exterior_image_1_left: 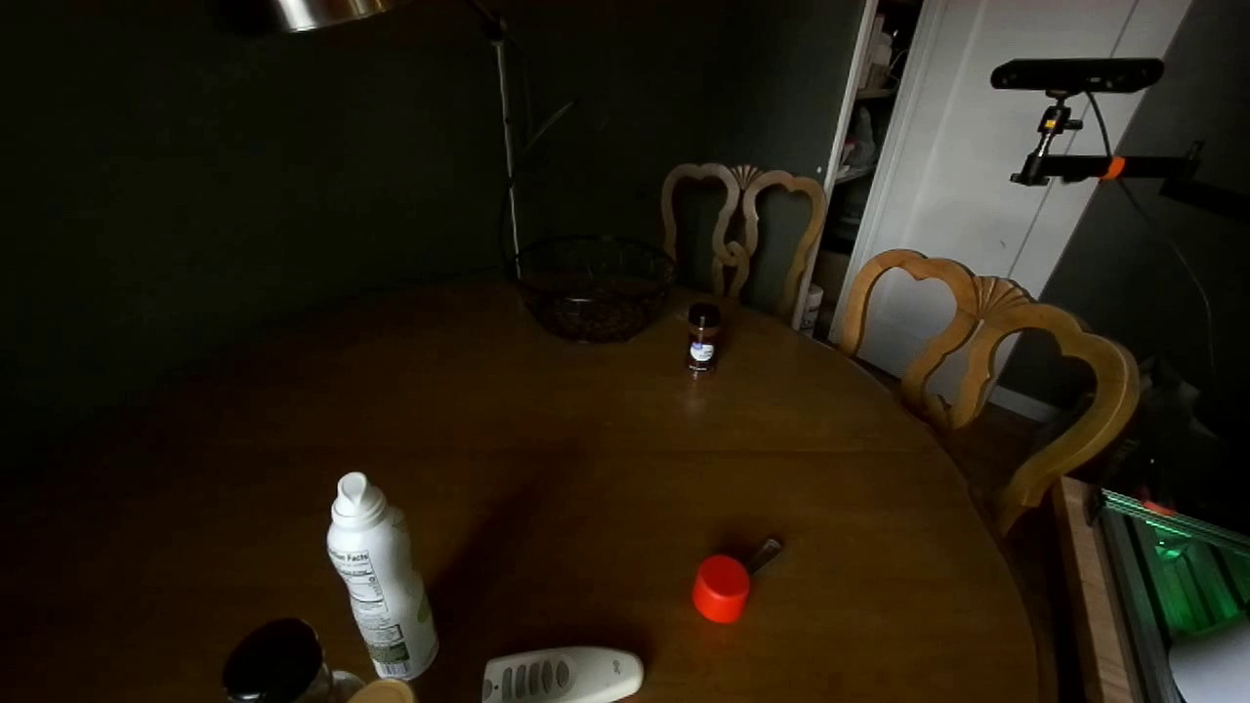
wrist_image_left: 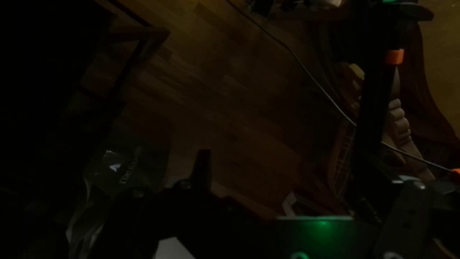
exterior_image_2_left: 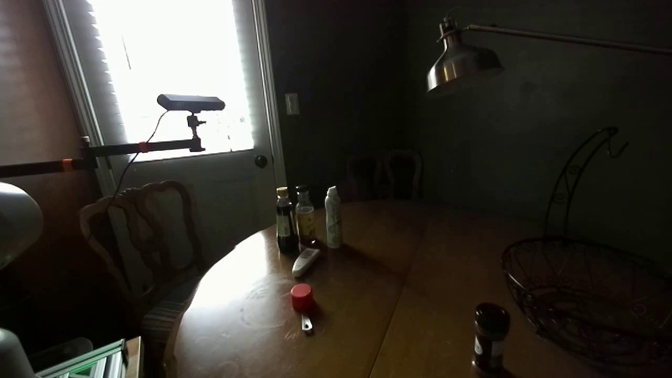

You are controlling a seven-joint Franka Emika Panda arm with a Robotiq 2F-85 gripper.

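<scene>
Darkness is hiding much of the tool [wrist_image_left: 280, 165]; its fingers [wrist_image_left: 202, 167] are standing wide apart. Near it, a black bar [wrist_image_left: 373, 108] is blocking part of a carved chair [wrist_image_left: 399, 120] beside the edge of the tabletop [exterior_image_1_left: 547, 410]. An exterior view is cropping a pale remote [exterior_image_1_left: 566, 676]; a wire basket [exterior_image_1_left: 596, 317] is sitting by the tabletop's far edge.

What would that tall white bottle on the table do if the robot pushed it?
The white bottle would probably tip if pushed near its top, since it stands tall and narrow. Once down, it might roll, because its sides are round. It's likely stiff, as it stands up without sagging, but I can't see how full it is.
</scene>
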